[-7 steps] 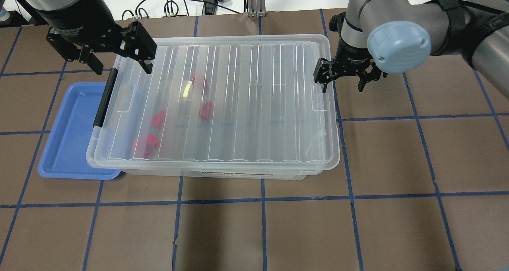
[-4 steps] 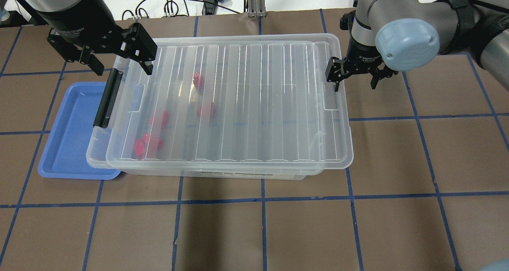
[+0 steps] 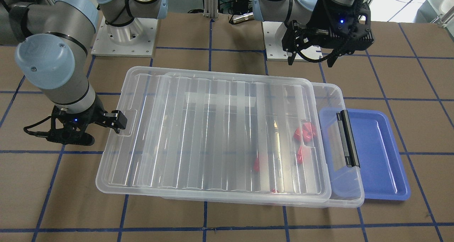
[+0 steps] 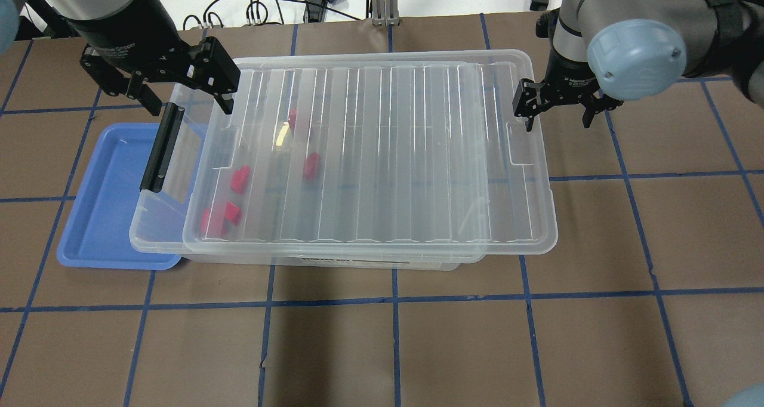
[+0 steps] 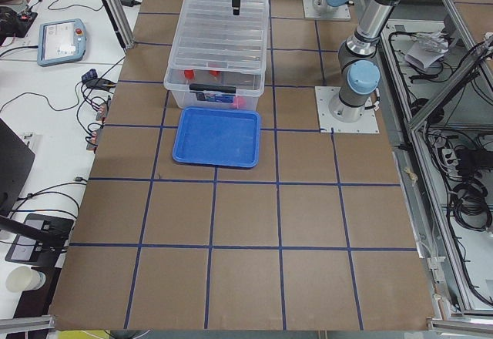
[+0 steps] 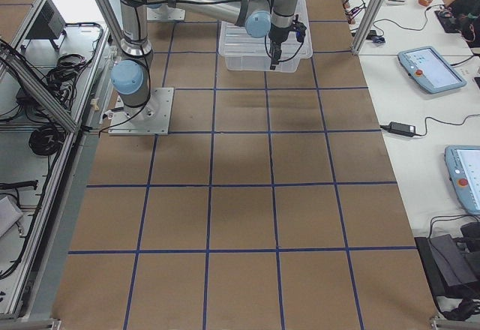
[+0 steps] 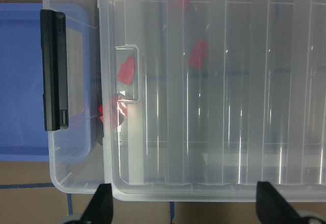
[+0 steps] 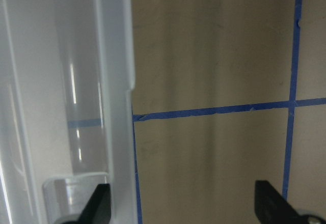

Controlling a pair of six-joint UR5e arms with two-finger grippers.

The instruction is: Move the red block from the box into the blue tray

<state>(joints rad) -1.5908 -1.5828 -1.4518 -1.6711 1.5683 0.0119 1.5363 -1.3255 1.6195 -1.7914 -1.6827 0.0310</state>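
The box (image 4: pixel 149 231) is a clear bin whose ribbed lid (image 4: pixel 370 156) sits shifted to the right, so the left end by the black latch (image 4: pixel 160 150) is uncovered. Several red blocks lie inside near that end, among them one in the middle (image 4: pixel 240 178), another further right (image 4: pixel 310 165) and one at the front (image 4: pixel 230 212). They also show in the left wrist view (image 7: pixel 197 55). The blue tray (image 4: pixel 101 204) lies left of the box, partly under it. My left gripper (image 4: pixel 182 96) hovers open over the box's left part. My right gripper (image 4: pixel 557 110) is open, one finger (image 4: pixel 525 105) at the lid's right rim.
The lid overhangs the box's right side (image 3: pixel 117 164). Brown table with blue tape grid (image 4: pixel 394 335) lies in front. Cables (image 4: pixel 268 1) and a post stand beyond the far edge. The arm bases (image 3: pixel 124 36) are on the near side of the box.
The lid has slid to the right along with my right gripper, uncovering the box's left end. My left gripper has barely moved.
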